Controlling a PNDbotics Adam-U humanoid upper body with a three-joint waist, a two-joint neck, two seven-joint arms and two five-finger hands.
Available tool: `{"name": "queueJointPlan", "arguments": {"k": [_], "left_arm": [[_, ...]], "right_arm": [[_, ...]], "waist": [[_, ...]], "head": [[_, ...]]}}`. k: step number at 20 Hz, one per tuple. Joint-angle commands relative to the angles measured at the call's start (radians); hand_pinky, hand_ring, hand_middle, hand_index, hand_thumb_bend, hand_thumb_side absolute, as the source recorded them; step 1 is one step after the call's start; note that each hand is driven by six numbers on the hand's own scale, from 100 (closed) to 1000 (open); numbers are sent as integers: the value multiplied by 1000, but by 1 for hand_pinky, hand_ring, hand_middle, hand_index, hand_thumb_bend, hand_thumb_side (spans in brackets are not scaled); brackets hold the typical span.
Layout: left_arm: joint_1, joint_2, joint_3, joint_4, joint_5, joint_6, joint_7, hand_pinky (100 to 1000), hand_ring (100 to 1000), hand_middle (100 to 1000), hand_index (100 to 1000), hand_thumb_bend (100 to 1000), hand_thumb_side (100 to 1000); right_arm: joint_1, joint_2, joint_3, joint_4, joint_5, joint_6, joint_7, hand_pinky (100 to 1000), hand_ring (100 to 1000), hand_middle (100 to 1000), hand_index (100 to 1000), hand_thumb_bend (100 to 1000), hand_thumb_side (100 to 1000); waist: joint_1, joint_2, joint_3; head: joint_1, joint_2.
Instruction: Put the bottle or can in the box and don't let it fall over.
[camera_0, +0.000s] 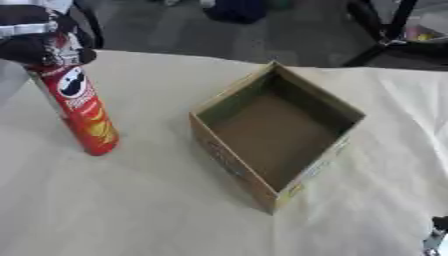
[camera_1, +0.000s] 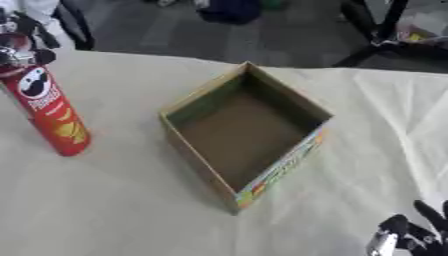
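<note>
Left eye view: left hand (camera_0: 39, 42) with fingers curled round top of red can (camera_0: 80, 107), which stands on tabletop (camera_0: 131, 210) left of open cardboard box (camera_0: 276, 132), apart from it | Right eye view: right hand (camera_1: 411, 235) at lower right corner, fingers up, relaxed, holding nothing

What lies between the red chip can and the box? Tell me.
Nothing: only bare cloth-covered table separates the red chip can, held at its top by the left hand, from the open box, clearest in the left eye view.
</note>
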Motion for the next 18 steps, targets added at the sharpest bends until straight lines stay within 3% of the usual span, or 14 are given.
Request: {"name": "queueJointPlan", "arguments": {"k": [1,5,6,10,11,13,14,15,16,17,18], "left_arm": [[-9,21,-11,19,0,-268,-241,408,646,712,844,282,909],[-10,19,-11,41,3,-287,-241,397,639,708,848,267,750],[-10,19,-11,45,2,-289,-241,397,643,712,833,268,647],[-8,19,-9,55,2,-291,-241,403,650,705,809,282,454],[-8,19,-8,56,5,-290,-241,404,652,703,801,300,367],[-7,19,-9,57,16,-287,-241,398,644,692,793,291,314],[-6,20,-10,56,21,-285,-241,396,640,692,796,287,327],[-6,21,-10,55,24,-281,-241,398,643,697,803,246,404],[-6,21,-9,54,30,-276,-241,403,650,696,816,100,661],[-6,21,-6,52,38,-267,-241,407,653,695,830,100,911],[-8,22,0,49,47,-252,-241,415,658,695,842,100,1000]], "right_arm": [[-2,-1,-6,-12,-5,-4,0,368,576,745,953,100,621],[-5,-2,-10,-12,-8,-9,0,368,575,744,952,100,622],[-5,-2,-11,-12,-8,-10,0,368,575,744,951,100,622],[-7,0,-13,-12,-12,-14,0,368,574,742,951,100,625],[-8,0,-14,-12,-13,-15,0,368,573,742,951,100,626],[-9,0,-14,-12,-14,-16,0,368,573,742,951,100,627],[-9,0,-14,-12,-15,-17,0,367,573,742,951,100,627],[-9,-1,-14,-12,-15,-16,0,367,573,742,951,100,627],[-9,-1,-14,-12,-16,-16,0,367,573,742,951,100,627],[-9,-1,-13,-12,-15,-15,0,367,573,742,951,100,628],[-8,-1,-13,-12,-15,-14,0,367,573,742,951,100,628]], "waist": [[3,-14,1],[3,-13,1],[3,-12,1],[3,-10,3],[3,-10,3],[3,-9,4],[4,-9,4],[4,-8,4],[3,-8,4],[3,-8,4],[3,-9,4]], "head": [[3,-3],[4,-6],[4,-7],[3,-5],[3,-4],[2,-4],[2,-5],[3,-5],[2,-5],[2,-4],[1,-4]]}}
